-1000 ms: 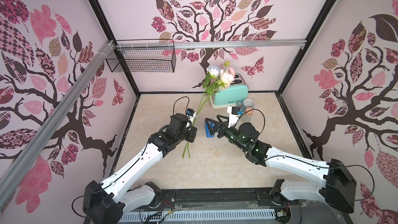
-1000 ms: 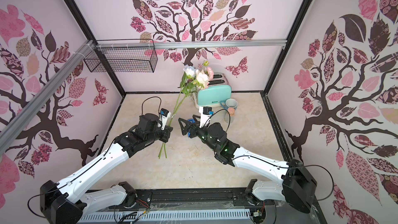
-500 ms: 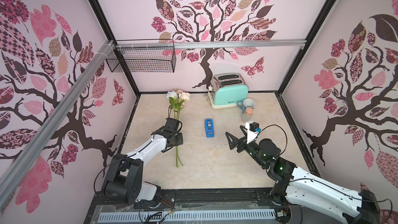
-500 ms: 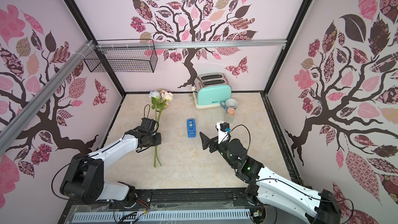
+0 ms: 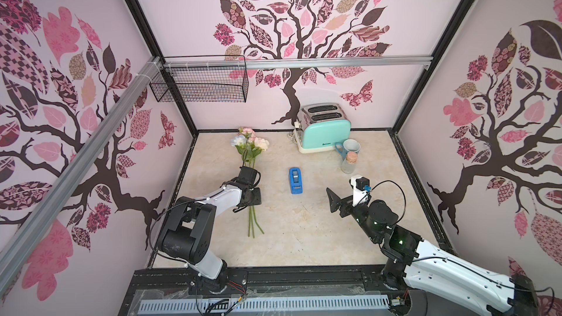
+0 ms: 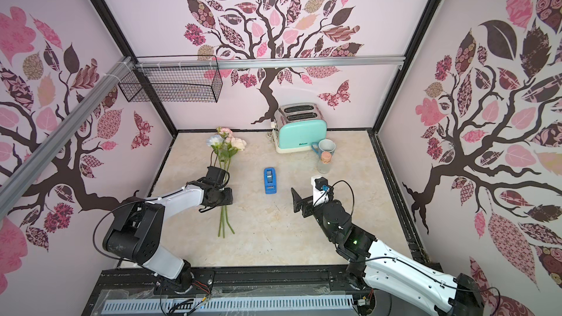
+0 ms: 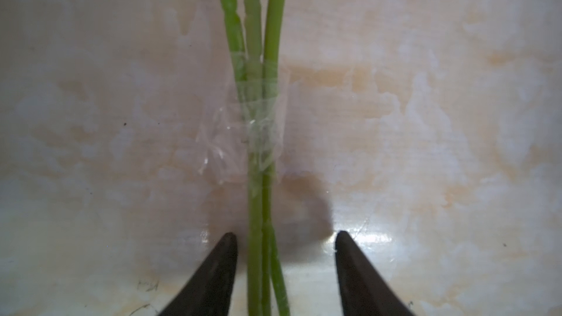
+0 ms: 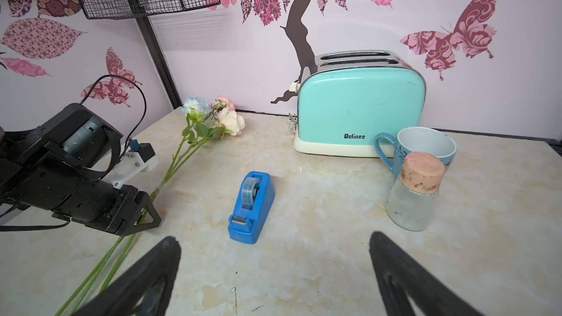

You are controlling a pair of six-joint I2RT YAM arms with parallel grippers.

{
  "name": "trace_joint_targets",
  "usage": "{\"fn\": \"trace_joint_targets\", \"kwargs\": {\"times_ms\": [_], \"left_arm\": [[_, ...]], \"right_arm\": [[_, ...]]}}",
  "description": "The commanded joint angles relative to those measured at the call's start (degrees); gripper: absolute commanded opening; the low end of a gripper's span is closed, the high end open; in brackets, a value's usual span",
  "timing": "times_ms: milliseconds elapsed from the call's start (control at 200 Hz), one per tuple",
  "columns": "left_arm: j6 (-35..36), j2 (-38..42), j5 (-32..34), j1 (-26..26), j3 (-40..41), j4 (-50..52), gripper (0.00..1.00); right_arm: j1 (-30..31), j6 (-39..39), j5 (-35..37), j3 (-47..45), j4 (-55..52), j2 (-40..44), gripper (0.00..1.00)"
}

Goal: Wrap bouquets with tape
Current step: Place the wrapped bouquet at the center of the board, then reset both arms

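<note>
Left wrist view: bouquet (image 7: pixel 255 208) lies flat on the bench (image 7: pixel 425 117), stems running lengthwise through the left gripper (image 7: pixel 286 234), jaws parted, pinching nothing, tape band (image 7: pixel 264 110) just ahead. Right gripper (image 8: pixel 275 237), wide and empty, sits well apart, facing the tape dispenser (image 8: pixel 251 208).

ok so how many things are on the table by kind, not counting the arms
bouquet: 1
tape dispenser: 1
toaster: 1
mug: 1
corked jar: 1
total: 5
</note>
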State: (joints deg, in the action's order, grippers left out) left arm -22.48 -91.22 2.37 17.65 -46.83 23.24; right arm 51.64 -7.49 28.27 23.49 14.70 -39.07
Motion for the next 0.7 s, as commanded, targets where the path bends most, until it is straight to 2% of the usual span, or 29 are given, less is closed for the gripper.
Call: {"fn": "trace_joint_targets", "kwargs": {"times_ms": [0,135,200,255,325,410,460,535,595,660,695], "left_arm": [[-0.17,2.03,0.87,-0.34,-0.86,4.43,0.98],[1.59,11.26,2.19,-0.33,-4.47,10.77,0.98],[2.77,17.02,5.24,-0.34,-6.35,11.95,0.98],[4.21,21.87,9.55,-0.58,-7.9,12.0,0.98],[7.89,27.49,14.96,-0.9,-7.7,6.77,0.98],[13.14,32.16,14.06,-3.86,-4.93,-2.26,0.98],[15.27,33.02,13.65,-6.17,-2.07,-9.01,0.98],[15.16,31.82,14.68,-10.89,2.35,-19.05,0.98],[13.48,29.46,12.93,-15.55,4.9,-24.05,0.98],[12.72,26.52,6.13,-20.74,7.41,-28.99,0.98],[12.8,25.09,5.09,-22.61,8.31,-30.08,0.98]], "right_arm": [[0.04,3.64,1.34,0.43,1.38,0.32,1.0],[-0.78,8.17,3.09,-0.17,3.69,0.4,1.0],[-4.98,7.16,2.26,0.13,3.94,0.19,1.0],[-11.1,4.38,-1.29,1.05,3.19,-0.44,1.0],[-21.27,0.38,-8.38,1.73,3.61,-2.23,1.0],[-35.0,-3.48,-19.08,1.9,6.39,-5.8,1.0],[-41.37,-4.01,-21.9,1.88,8.88,-8.51,1.0],[-47.06,-2.17,-23.32,1.49,12.9,-13.34,1.0],[-48.62,0.4,-23.11,1.07,15.51,-16.85,1.0],[-48.91,1.73,-23.31,0.39,17.23,-19.85,1.0],[-48.9,2.05,-24.16,-0.02,17.57,-21.07,1.0]]}}
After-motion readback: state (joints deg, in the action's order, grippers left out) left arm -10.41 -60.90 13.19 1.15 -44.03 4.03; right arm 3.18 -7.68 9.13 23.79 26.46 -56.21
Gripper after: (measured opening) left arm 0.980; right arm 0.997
